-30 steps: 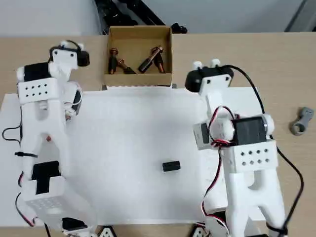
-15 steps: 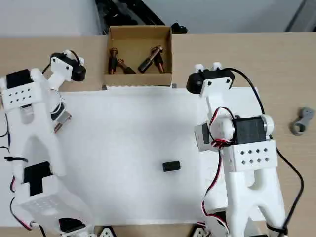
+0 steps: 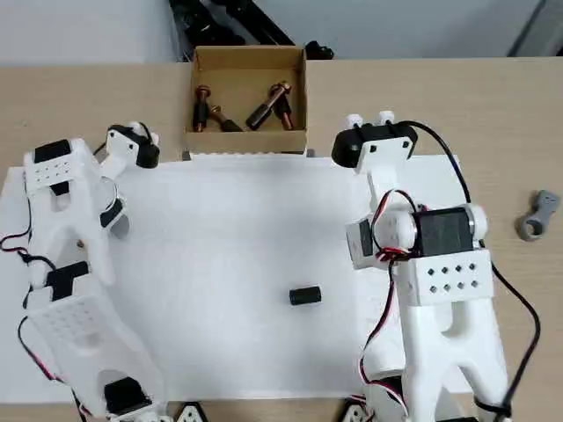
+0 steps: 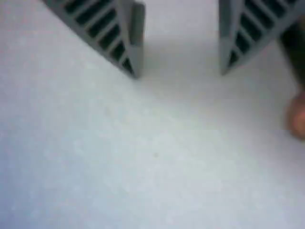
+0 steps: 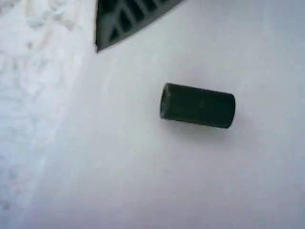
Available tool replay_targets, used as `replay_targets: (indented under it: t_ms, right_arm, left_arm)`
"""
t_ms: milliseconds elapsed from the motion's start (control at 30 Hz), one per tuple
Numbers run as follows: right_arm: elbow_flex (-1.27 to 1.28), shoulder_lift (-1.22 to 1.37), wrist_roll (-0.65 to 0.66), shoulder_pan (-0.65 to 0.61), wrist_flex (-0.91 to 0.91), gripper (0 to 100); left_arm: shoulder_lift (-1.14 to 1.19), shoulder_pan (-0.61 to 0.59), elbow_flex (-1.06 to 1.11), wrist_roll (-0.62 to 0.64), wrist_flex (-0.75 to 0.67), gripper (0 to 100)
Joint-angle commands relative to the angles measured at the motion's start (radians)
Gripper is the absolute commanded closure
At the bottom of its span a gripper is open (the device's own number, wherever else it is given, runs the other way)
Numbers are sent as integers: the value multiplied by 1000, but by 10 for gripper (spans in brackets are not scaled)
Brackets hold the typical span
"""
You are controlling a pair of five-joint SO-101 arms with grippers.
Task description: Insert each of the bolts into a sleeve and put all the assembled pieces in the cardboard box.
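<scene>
From above, a short black cylindrical sleeve (image 3: 305,295) lies on its side on the white sheet (image 3: 229,229) that covers the wooden table (image 3: 493,97). Its long axis runs roughly across the table, from one arm's side towards the other's, tilted only slightly. It sits a little to the right of the sheet's middle, near the white right arm (image 3: 444,281) and well apart from the white left arm (image 3: 66,202), touching neither. The open brown cardboard box (image 3: 249,58) stands at the far edge of the sheet, between the two arms' far ends. Inside it lie copper-coloured bolts in dark sleeves (image 3: 268,107). The pair on the right lies slanted, and one on the left points almost straight along the box's depth. A small grey plastic part (image 3: 537,215) rests on the bare table, to the right of the right arm.

In the left wrist view, the left gripper (image 4: 180,71) hangs close over the white sheet with its two grey ribbed fingers (image 4: 125,47) spread apart and nothing between them. A blurred copper-coloured blob (image 4: 298,121) shows at the picture's edge; what it is cannot be told.

In the right wrist view, the black sleeve shows as a plain matt cylinder, smooth-sided, lying flat on the sheet. A dark ribbed part of the right gripper (image 5: 125,21) sits near it without touching. Whether this gripper is spread or closed cannot be told.
</scene>
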Motion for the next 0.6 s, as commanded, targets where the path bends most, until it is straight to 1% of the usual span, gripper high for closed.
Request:
replay_targets:
  t_ms: [0,133,367,567]
  right_arm:
    - [-6,-27,-11,8,-10,768]
    - [-6,-27,-84,8,-10,768]
    - [-6,-27,-100,8,-10,768]
    - [-6,-27,-100,8,-10,768]
  left_arm:
    - [44,-9,-7,-5,-35,916]
    - [68,-20,-7,-6,-29,994]
    - [55,-26,-15,2,-21,994]
    - [-49,-25,-87,14,92,994]
